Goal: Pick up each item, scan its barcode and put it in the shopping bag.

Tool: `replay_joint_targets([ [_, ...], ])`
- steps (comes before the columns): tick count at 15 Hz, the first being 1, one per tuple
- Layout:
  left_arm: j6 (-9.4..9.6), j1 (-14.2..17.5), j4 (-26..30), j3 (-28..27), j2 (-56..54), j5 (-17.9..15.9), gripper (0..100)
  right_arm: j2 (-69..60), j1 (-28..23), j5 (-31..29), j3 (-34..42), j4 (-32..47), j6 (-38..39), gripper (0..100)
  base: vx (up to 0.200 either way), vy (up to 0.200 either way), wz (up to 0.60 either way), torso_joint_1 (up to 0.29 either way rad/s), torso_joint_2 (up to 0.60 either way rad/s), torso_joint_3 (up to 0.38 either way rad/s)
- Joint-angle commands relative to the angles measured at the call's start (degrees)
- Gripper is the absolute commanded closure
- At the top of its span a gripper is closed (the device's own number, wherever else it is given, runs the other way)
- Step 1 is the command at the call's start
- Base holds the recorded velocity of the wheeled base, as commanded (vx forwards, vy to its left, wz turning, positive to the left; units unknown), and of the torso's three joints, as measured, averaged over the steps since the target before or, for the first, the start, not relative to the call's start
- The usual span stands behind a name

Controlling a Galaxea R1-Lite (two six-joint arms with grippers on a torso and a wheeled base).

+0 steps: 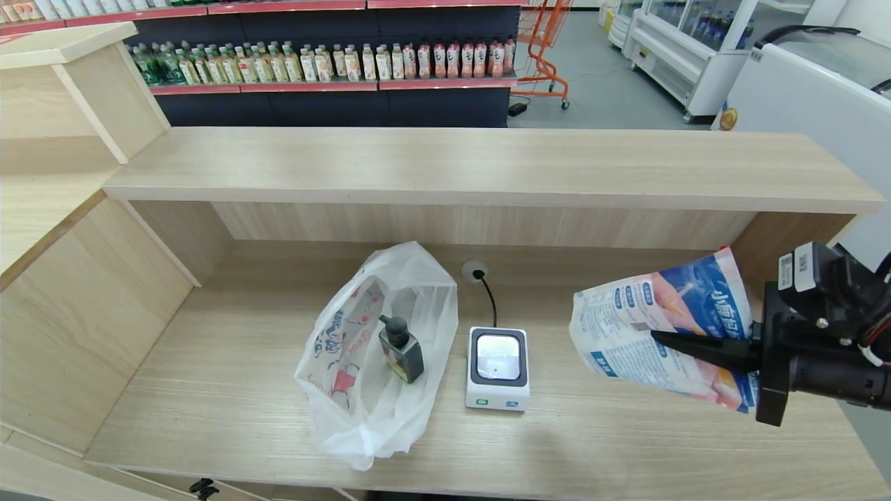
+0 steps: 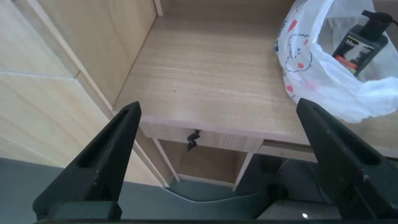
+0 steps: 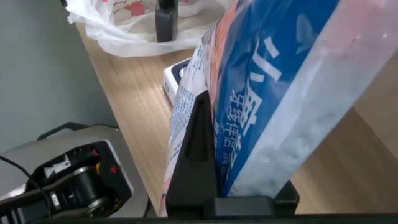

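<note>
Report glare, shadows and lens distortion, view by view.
Head view: the scanner window shows pale glare, and the counter ledge bows slightly, a wide-lens effect. Left wrist view: the shopping bag is brightly lit, nearly washed out, while the left gripper reads as a dark silhouette. Right wrist view: the packet carries a soft sheen.

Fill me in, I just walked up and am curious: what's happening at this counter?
The right gripper holds a blue-and-white pouch in the air right of the scanner. The bag lies open on the counter left of the scanner, with a dark pump bottle inside. The left gripper hangs open and empty off the counter's near edge.
</note>
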Motion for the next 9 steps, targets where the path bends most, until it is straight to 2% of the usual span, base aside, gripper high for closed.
replay_joint_targets([
  [1,-0.03,-0.04,0.01,0.0,-0.02,-0.03,0,2.83,0.14,0.16,-0.3,-0.01,0.08,100,0.0,0.0,0.0,0.0,0.0,0.0],
  [6,-0.03,-0.04,0.01,0.0,-0.02,-0.03,0,6.17,2.42,1.75,0.67,-0.1,-0.53,100,0.0,0.0,0.0,0.0,0.0,0.0],
  [8,-0.03,-0.04,0.01,0.0,-0.02,0.06,0,9.07,2.86,2.45,0.4,-0.19,-4.49,100,0.0,0.0,0.0,0.0,0.0,0.0],
  [9,-0.03,-0.04,0.01,0.0,-0.02,0.06,0,11.36,2.95,3.5,-0.12,-0.45,-9.24,100,0.0,0.0,0.0,0.0,0.0,0.0],
])
